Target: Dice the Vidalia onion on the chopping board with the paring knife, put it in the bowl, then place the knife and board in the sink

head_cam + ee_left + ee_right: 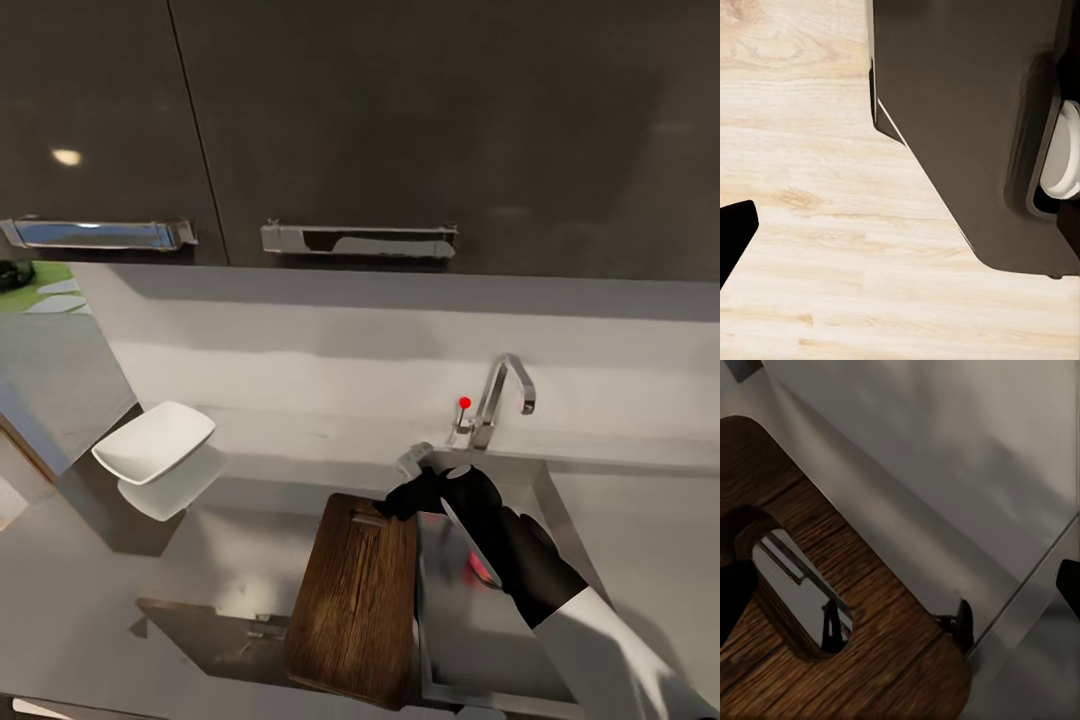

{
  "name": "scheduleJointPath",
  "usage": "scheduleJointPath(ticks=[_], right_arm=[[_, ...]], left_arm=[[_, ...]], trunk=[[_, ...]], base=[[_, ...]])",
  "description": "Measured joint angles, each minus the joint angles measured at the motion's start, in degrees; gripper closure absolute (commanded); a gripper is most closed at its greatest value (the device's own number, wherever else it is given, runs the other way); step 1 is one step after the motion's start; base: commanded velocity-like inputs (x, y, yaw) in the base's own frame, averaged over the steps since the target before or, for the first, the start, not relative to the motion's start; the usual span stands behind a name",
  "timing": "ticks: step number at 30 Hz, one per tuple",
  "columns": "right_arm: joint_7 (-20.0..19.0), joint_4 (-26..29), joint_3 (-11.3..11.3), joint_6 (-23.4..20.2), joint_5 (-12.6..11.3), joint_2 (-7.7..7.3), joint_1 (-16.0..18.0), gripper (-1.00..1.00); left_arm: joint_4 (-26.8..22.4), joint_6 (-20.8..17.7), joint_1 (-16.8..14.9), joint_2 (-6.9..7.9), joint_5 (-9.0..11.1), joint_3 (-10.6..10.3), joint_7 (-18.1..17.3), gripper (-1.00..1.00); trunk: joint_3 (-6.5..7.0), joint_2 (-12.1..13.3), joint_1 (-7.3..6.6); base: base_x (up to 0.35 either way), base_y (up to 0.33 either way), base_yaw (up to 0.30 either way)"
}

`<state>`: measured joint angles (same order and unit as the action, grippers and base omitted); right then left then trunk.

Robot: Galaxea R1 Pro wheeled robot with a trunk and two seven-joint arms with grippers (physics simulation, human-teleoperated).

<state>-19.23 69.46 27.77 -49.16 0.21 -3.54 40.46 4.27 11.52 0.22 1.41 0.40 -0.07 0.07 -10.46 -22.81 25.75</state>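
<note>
resting chopping board (355, 610) beside sink (470, 640)

No legible text, labels, brand marks or nos. in any view. Only sign-like mark: small round red dot (464, 403) on a thin stem beside the curved chrome faucet (503, 398), head view; no lettering on it. Brown wooden chopping board (355, 600) w/ slot handle: bare grain, no stamp.

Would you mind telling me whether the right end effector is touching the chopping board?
Cannot tell. In the head view the right end effector overlaps the chopping board at its far end, but neither contact nor gap is plain.
</note>
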Motion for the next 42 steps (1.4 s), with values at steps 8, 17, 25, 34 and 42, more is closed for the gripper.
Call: scheduleJointPath(ticks=[8,17,25,34,42], right_arm=[[0.08,0.00,-0.08,-0.07,0.06,-0.33,0.00,-1.00],[0.09,0.02,-0.09,-0.09,0.09,-0.37,0.00,-1.00],[0.17,0.08,-0.01,-0.09,0.09,-0.29,0.00,-1.00],[0.16,0.09,0.00,-0.09,0.09,-0.29,0.00,-1.00],[0.18,0.09,0.08,-0.09,0.08,-0.27,0.00,-1.00]], left_arm=[[0.00,0.00,0.00,0.00,0.00,0.00,0.01,-1.00],[-0.01,0.00,0.00,0.00,0.00,0.00,0.01,-1.00],[-0.06,0.00,0.00,-0.01,0.00,-0.03,0.00,-1.00],[-0.06,0.00,0.00,0.00,0.00,0.00,-0.01,-1.00],[-0.04,0.00,0.00,-0.01,0.00,0.00,0.00,-1.00]], trunk=[[-0.52,0.00,0.00],[-1.17,0.00,0.00],[-1.79,0.00,0.00],[-2.55,0.00,0.00],[-3.26,0.00,0.00]], base=[[0.000,0.000,0.000],[0.000,0.000,0.000],[0.000,0.000,0.000],[0.000,0.000,0.000],[0.000,0.000,0.000]])
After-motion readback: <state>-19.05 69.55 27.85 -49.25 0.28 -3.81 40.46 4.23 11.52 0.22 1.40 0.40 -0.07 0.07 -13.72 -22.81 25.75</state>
